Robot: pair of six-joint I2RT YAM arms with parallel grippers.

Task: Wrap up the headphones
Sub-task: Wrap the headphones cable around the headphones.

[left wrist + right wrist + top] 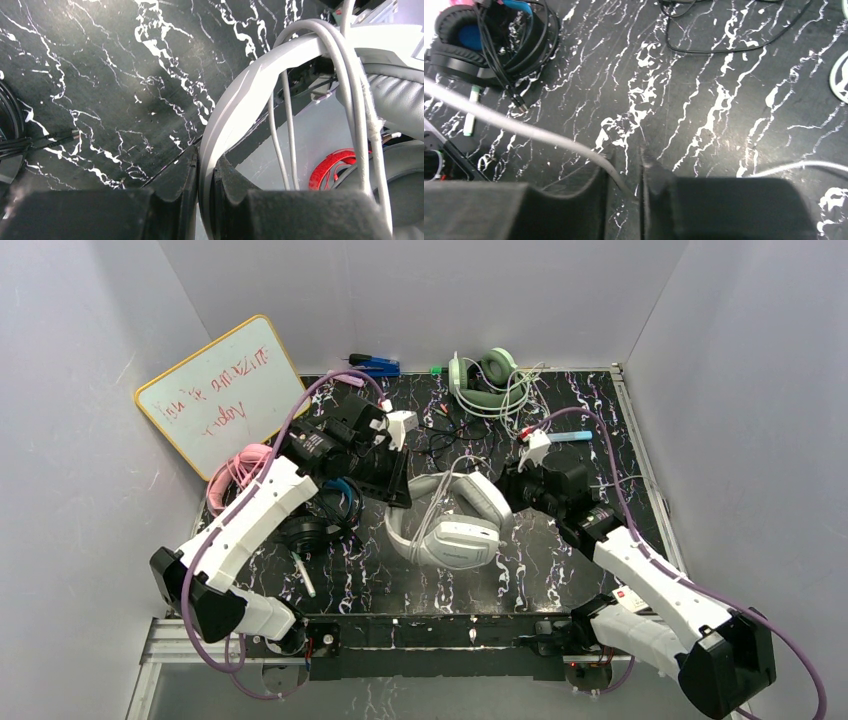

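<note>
Item: white-grey headphones (455, 530), lying between my grippers, headband (235, 100) clamped edge-on in my left gripper (205, 167); cord (524, 127) trails leftward toward it from my right gripper (625, 170), whose jaws stand narrowly around it, pinch uncertain.

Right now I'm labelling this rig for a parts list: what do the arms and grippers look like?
The left arm and right arm have white shells with black joints. A purple cable runs along each. The right arm carries a red-and-white sticker. The left gripper and right gripper have matte black, blocky fingers.
</note>
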